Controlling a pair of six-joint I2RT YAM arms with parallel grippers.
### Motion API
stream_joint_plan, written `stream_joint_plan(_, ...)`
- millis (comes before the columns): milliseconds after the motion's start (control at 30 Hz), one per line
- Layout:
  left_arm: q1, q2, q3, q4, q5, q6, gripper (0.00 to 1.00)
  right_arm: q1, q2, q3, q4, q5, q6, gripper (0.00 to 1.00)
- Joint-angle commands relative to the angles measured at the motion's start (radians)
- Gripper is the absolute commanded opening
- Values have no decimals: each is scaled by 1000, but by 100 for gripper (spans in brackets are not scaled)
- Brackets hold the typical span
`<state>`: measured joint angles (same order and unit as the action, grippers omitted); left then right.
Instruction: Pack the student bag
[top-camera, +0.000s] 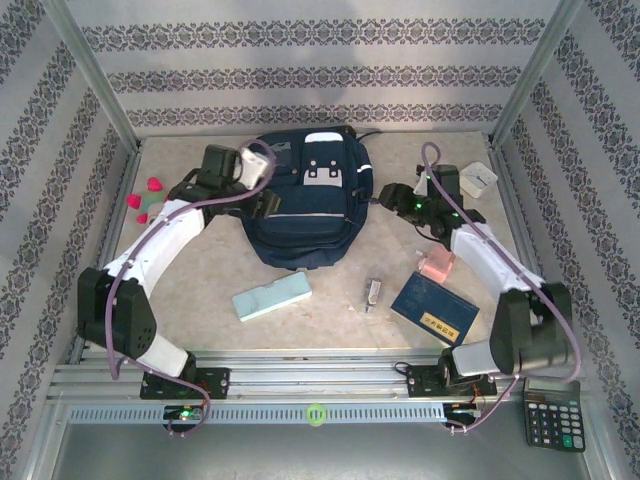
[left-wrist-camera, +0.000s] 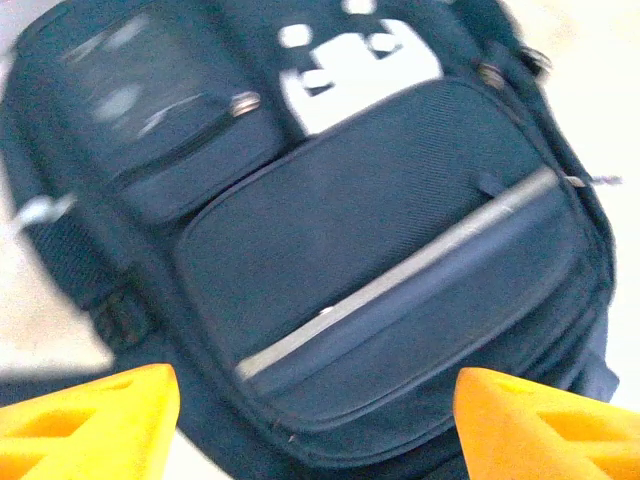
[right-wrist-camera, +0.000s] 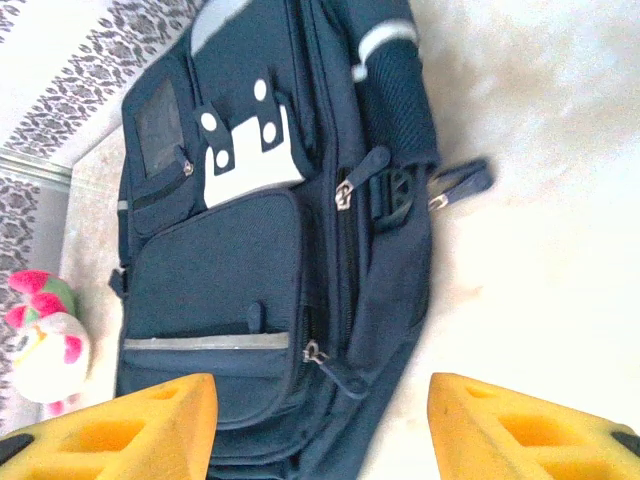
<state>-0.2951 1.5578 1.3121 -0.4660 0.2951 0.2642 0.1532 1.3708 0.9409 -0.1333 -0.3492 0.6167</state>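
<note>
The student bag (top-camera: 305, 205) is a navy backpack with white patches, lying flat at the back middle of the table. My left gripper (top-camera: 268, 203) is at its left side. In the blurred left wrist view the orange fingers (left-wrist-camera: 90, 420) stand wide apart above the front pocket (left-wrist-camera: 380, 270) and its light stripe, so that gripper (left-wrist-camera: 315, 430) is open and holds nothing. My right gripper (top-camera: 386, 194) is at the bag's right side. It (right-wrist-camera: 320, 430) is open too, over the bag's side edge (right-wrist-camera: 300, 260), near a zip pull (right-wrist-camera: 315, 352).
In front of the bag lie a mint-green case (top-camera: 270, 297), a small grey item (top-camera: 373, 292), a navy book (top-camera: 435, 310) and a pink object (top-camera: 437, 263). A white box (top-camera: 478, 178) sits back right, a plush toy (top-camera: 148, 195) far left, and a calculator (top-camera: 553, 412) off the table's near right.
</note>
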Motion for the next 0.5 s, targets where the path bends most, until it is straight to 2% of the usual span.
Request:
stream_joint_plan(0, -116, 125, 42, -103, 37, 468, 74, 13, -90, -59, -39, 58, -182, 59)
stream_joint_plan(100, -175, 236, 117, -70, 51, 542, 74, 11, -167, -99, -22, 90, -243, 59)
stream_joint_plan(300, -223, 378, 186, 50, 77, 577, 78, 10, -249, -176, 38, 82, -312, 59)
stream_joint_plan(400, -241, 439, 195, 103, 16, 585, 87, 11, -264, -189, 35, 83, -331, 60)
stream_joint_plan(467, -257, 472, 190, 169, -65, 587, 89, 10, -270, -193, 36, 84, -336, 60)
